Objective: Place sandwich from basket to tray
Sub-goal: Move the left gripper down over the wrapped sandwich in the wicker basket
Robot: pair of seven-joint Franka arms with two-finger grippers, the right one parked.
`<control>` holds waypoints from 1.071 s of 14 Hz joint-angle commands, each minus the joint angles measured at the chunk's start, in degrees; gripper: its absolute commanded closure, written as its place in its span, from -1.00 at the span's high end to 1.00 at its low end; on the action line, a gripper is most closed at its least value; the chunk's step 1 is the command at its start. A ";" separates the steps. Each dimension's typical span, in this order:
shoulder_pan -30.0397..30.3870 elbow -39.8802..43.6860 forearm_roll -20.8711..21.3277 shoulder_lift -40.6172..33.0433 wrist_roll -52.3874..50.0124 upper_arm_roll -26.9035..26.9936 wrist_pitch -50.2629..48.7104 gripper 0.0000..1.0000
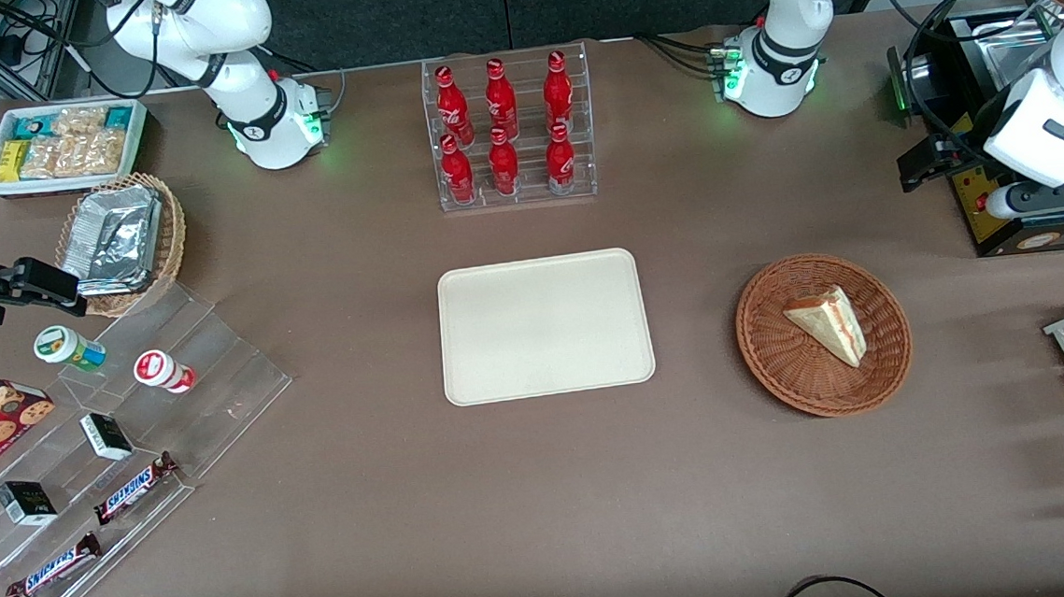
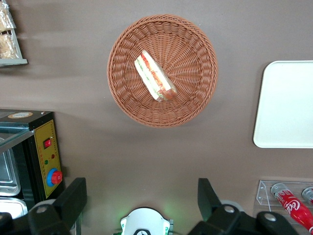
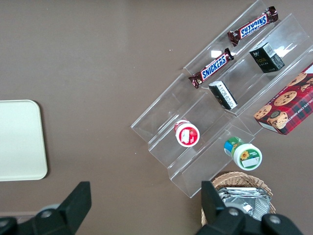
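Brown cloth covers the whole surface point(image 1: 548, 522), and nearest the front camera it lies bare apart from stepped clear racks of chocolate bars point(image 1: 138, 485) toward the parked arm's end. Farther from the camera, at mid-depth, the tray point(image 1: 545, 326) lies flat with nothing on it. Beside it, toward the working arm's end and well apart from it, sits the basket point(image 1: 823, 334), and the sandwich point(image 1: 829, 323) rests inside, a pale wedge lying on the weave with its red and green filling showing along the cut edge. Farther off stands a clear rack of red cola bottles point(image 1: 508, 132). The claw point(image 2: 142, 200) hangs high above the surface with its fingers spread wide and nothing between them, looking down on the basket point(image 2: 162, 70) and sandwich point(image 2: 155, 76) from well above, farther from the front camera than they are. By my reading, nothing of the task is done yet: reaching down, gripping the wedge, carrying it across and setting it on the tray all remain.
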 commanded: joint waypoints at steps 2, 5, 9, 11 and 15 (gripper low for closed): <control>-0.59 -1.80 -0.44 -2.01 0.80 0.41 0.79 1.00; -0.59 -6.52 -0.35 -1.39 0.45 0.59 3.24 1.00; -0.59 -19.36 -0.09 -1.83 -5.85 0.68 16.93 1.00; -0.59 -24.02 -0.09 -1.39 -15.32 0.59 25.10 1.00; -0.59 -32.73 -0.09 0.01 -26.16 0.59 40.05 1.00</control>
